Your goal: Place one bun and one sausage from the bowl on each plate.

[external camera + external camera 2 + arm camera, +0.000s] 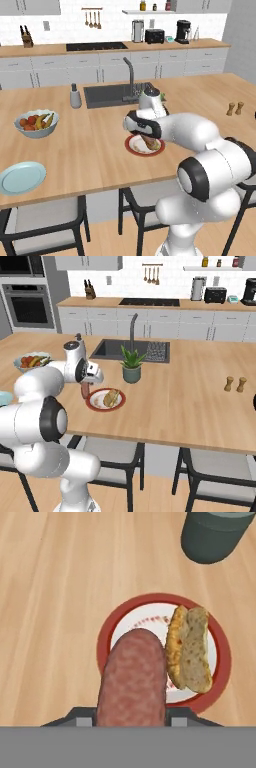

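Gripping a sausage (pixel 132 677) upright, the gripper (pixel 85 390) hung over the red-rimmed plate (pixel 107 632), whose bun (pixel 190 649) lay just beside it. Judged next: lower, release beside that bun.

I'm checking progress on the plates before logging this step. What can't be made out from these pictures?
- Red-rimmed plate: left base view, partly behind the arm.
- Blue plate: left base view, cut by the left edge.
- Fruit bowl: right base view, partly behind the arm.
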Robot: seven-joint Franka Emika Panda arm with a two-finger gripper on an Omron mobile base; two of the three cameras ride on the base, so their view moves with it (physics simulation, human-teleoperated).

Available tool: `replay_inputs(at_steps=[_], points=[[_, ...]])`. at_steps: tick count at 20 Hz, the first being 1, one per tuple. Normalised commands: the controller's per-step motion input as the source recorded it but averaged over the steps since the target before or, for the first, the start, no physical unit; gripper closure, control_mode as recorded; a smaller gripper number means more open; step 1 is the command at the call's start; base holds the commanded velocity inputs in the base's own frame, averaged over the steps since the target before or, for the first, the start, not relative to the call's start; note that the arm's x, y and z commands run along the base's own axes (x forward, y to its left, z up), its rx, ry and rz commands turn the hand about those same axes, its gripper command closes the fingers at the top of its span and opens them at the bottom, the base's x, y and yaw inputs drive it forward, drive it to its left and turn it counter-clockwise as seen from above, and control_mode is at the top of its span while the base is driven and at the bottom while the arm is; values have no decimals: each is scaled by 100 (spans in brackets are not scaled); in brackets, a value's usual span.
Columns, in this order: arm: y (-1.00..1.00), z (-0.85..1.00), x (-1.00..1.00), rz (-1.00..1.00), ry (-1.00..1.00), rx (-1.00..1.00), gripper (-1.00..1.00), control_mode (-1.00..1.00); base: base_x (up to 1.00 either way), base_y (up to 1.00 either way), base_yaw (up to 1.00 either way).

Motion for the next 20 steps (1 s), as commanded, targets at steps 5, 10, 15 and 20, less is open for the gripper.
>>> replay_inputs(at_steps=[5,10,15,20], points=[[0,-65,37,0,0,0,100,-100,0,0,0],[0,-63,21,0,0,0,100,-100,0,0,0],[0,-42,20,0,0,0,100,-100,0,0,0],[0,-14,45,0,0,0,100,-100,0,0,0]])
